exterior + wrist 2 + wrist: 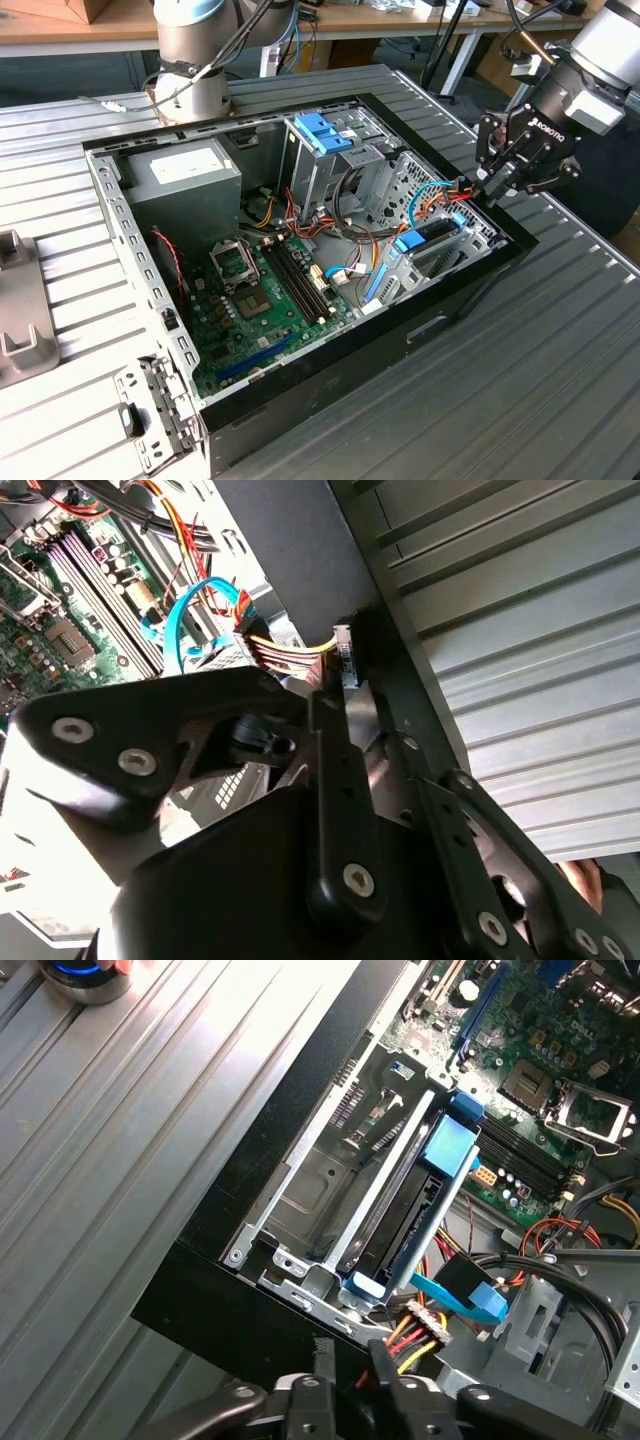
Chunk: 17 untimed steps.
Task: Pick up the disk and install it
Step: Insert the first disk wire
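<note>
- The disk (415,1210), a dark flat drive in a light blue carrier (432,236), sits on edge in the metal bay of the open computer case.
- It lies just beyond the pincer's (345,1360) tips, not held.

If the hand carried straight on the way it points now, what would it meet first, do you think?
Probably the bundle of red, yellow and black wires just ahead of the hand, beside the disk in its bay; depth is uncertain.
</note>
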Tool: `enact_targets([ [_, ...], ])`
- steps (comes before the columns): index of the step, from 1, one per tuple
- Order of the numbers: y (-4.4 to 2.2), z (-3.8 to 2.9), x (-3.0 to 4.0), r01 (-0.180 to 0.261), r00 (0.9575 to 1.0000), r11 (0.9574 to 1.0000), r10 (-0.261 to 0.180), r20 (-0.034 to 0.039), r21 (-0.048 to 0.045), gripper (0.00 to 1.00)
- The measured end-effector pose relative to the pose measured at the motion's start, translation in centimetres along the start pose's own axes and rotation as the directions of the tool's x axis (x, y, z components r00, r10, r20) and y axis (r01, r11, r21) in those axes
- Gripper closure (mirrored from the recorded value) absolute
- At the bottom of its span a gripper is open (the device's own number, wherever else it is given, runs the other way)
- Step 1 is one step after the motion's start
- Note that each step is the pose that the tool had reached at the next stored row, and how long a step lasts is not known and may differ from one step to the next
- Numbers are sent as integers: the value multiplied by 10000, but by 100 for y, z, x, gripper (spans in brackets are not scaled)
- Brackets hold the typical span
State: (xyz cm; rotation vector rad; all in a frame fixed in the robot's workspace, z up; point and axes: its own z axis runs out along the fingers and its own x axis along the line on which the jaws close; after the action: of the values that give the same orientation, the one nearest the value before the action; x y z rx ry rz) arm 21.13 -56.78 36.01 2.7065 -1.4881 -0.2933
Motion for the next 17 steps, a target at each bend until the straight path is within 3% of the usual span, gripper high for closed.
enact_targets([
  [2,0,0,0,2,10000,10000,-2,0,0,81],
  [13,1,1,-1,9,10000,10000,-9,1,1,81],
  [17,105,23,-65,7,10000,10000,-7,-2,0,81],
])
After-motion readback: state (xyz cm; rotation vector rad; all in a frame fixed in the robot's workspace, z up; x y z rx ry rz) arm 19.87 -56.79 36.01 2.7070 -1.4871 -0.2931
